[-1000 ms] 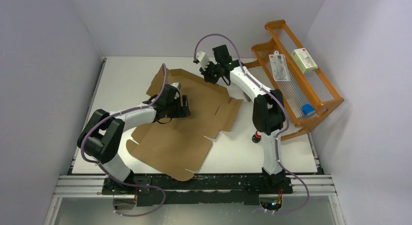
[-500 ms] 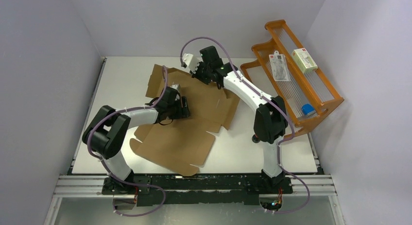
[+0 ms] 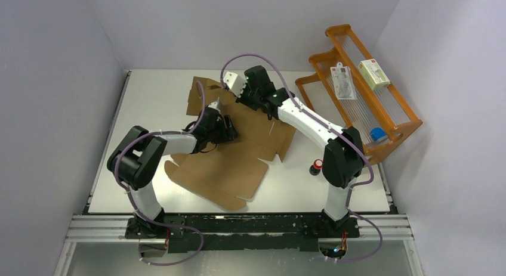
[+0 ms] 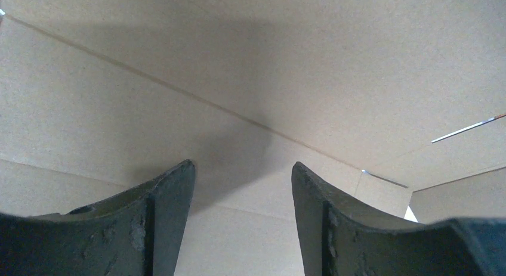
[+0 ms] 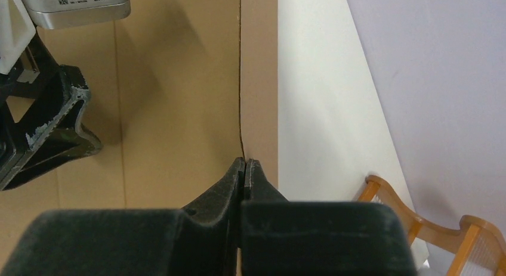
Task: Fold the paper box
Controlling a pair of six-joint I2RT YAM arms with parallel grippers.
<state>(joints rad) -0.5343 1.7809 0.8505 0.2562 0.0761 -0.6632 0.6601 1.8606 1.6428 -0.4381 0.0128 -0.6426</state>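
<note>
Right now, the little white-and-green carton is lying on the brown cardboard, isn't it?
No. The white-and-green carton sits on the orange rack at the right, well apart from the brown cardboard. The top external view shows it.

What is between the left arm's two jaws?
Nothing. In the left wrist view the left gripper stands open, with only the paper box behind the gap.

Plain brown paper box (image 3: pixel 222 167), orange rack (image 3: pixel 343 30)
</note>
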